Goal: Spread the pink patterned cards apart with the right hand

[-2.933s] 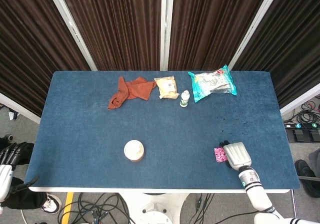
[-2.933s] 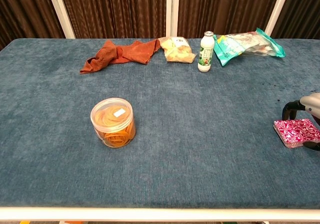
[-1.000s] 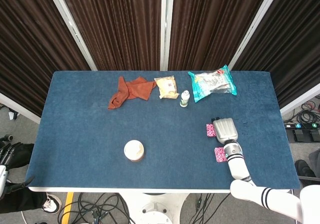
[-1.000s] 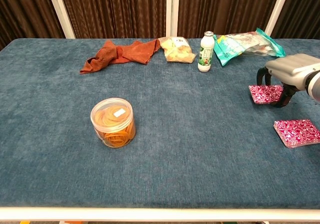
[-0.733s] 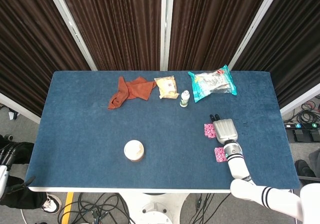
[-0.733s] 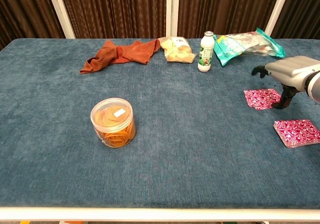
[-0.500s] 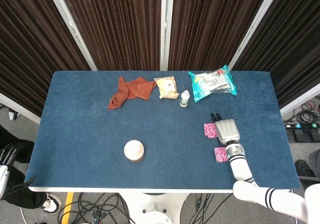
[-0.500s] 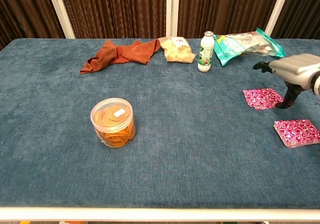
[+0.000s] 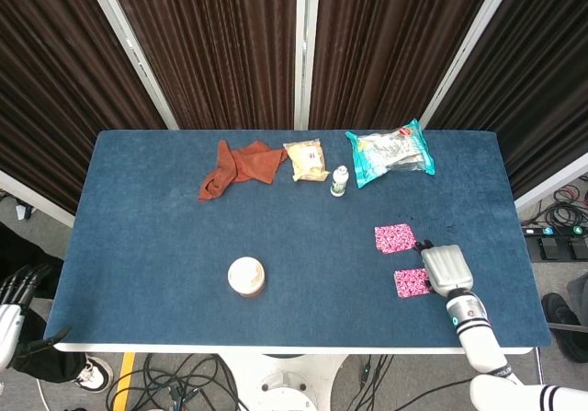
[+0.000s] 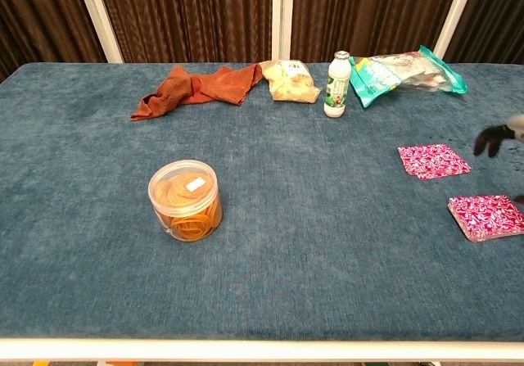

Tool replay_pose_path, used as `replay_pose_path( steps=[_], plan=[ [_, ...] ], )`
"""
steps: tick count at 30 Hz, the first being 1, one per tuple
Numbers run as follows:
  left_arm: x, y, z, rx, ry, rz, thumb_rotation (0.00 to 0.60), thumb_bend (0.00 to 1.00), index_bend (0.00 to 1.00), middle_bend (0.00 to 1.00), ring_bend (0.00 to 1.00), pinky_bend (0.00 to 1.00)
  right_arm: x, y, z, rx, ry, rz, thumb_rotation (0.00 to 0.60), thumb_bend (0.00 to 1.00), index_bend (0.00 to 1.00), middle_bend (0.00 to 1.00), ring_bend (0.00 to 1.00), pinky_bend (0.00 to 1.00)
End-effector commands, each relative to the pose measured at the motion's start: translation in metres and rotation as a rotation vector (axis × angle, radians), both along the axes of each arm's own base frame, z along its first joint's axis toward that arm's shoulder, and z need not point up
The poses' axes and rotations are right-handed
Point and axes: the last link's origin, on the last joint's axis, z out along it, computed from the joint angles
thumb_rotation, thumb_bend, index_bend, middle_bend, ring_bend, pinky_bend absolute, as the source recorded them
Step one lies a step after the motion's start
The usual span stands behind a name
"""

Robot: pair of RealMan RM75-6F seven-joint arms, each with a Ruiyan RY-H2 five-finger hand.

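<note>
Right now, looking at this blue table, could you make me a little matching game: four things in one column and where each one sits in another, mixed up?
Things:
1. rust-orange crumpled cloth
2. clear round tub of orange rubber bands
3. small white bottle with green label
4. thick stack of pink patterned cards

Places:
A. near right edge, by the right hand
B. back row, leftmost
C. alone, front left of centre
D. back row, beside the teal snack bag

Pairs: 1-B, 2-C, 3-D, 4-A

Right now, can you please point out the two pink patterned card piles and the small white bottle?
Far pink patterned card pile (image 10: 434,160), chest view, middle of its top face.
Near pink patterned card pile (image 10: 485,215), chest view, middle of its top card.
Small white bottle (image 10: 336,85), chest view, on its green label.
</note>
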Motion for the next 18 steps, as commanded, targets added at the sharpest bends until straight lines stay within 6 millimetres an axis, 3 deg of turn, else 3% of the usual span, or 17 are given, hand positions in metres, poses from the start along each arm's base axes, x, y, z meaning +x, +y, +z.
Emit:
replay_pose_path(
  steps=[1, 18],
  plan=[
    [0.000, 0.000, -0.002, -0.007, 0.002, -0.002, 0.600, 0.14, 0.11, 0.08, 0.00, 0.08, -0.006, 0.010, -0.003, 0.053, -0.001, -0.015, 0.600, 0.14, 0.27, 0.26, 0.68, 0.79],
    [0.000, -0.002, -0.003, -0.011, 0.000, 0.003, 0.600, 0.14, 0.11, 0.08, 0.00, 0.08, -0.007, 0.012, -0.022, 0.085, 0.012, 0.000, 0.600, 0.13, 0.26, 0.22, 0.68, 0.79]
  ],
)
